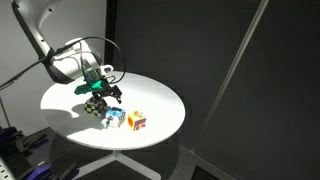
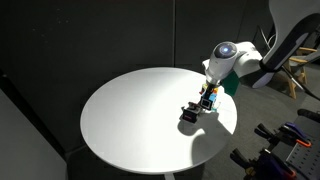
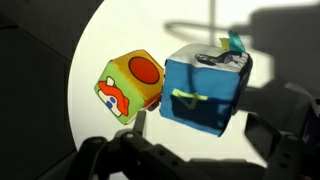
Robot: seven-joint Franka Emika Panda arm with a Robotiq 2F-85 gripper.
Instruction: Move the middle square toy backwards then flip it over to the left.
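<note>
1. The blue cube (image 3: 205, 95) stands flat on the round white table (image 1: 160, 95). Being a cube, it has no long axis. In the wrist view one blue side faces the camera, and a small teal tab rises from its top.
2. Its dark marks are too small to read. The orange cube (image 3: 128, 85) just beside it shows a red circle.
3. In an exterior view it lies between the dark green cube (image 1: 95, 108) and the orange one.
4. The gripper (image 1: 103, 93) hangs above, fingers (image 3: 105, 155) spread wide and holding nothing, with the blue cube ahead of the gap.
</note>
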